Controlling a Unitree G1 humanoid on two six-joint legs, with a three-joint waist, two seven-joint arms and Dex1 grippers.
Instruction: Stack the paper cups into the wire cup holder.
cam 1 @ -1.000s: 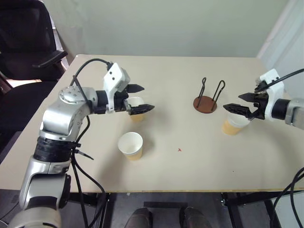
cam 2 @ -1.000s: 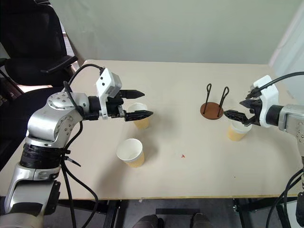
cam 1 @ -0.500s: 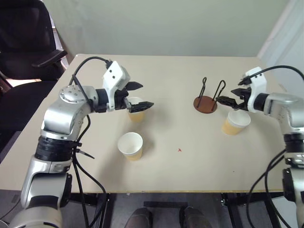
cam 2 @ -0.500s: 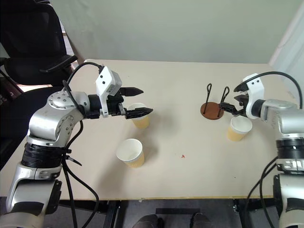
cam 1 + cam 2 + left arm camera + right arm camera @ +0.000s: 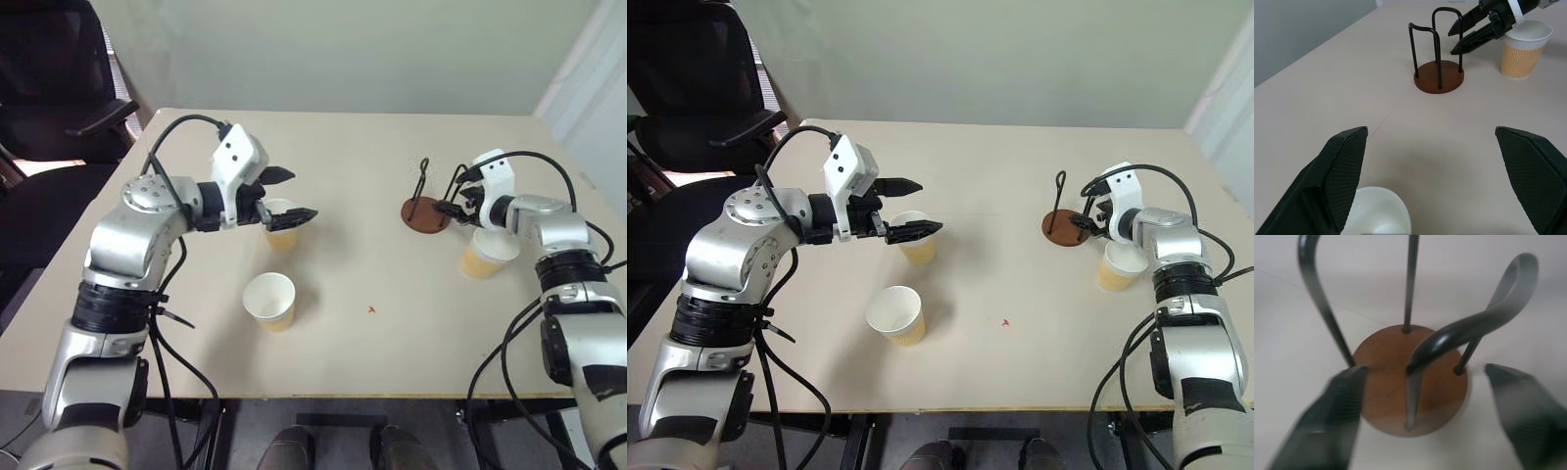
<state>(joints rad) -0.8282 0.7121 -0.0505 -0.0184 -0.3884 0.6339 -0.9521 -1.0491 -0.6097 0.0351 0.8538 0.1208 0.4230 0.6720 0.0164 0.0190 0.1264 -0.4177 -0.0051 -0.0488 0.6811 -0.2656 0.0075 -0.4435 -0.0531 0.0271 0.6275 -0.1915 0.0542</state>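
Head views: beige counter [image 5: 372, 343] with three paper cups and the wire cup holder [image 5: 425, 208] on its far right part.
Wire cup holder: upright, reddish-brown disc base flat on the counter, empty, two black wire loops standing.
Cup by left hand [image 5: 281, 224]: upright on the counter, directly under the left hand [image 5: 287, 198], whose fingers are spread wide, one on each side above the rim, gripping nothing.
Near cup [image 5: 270, 300]: upright, nearer the counter's front edge, apart from both hands.
Right cup [image 5: 485, 254]: upright, just beside the holder on the robot's right, below the right arm.
Right hand [image 5: 450, 208]: fingertips at the holder's wire loops; the head views do not settle whether they touch.
Left wrist view: past its own wide-apart fingers [image 5: 1344, 174], the holder stands across the counter with the right hand's two black fingers angled toward the loop tops, a gap between them, and the ribbed side of the right cup behind.
Right wrist view: holder close up, base and loops between the two fingers [image 5: 1334, 418], which stand partly open and clasp nothing; whether they touch the wires I cannot tell.
Office chair [image 5: 59, 88]: black, beyond the counter's left corner.
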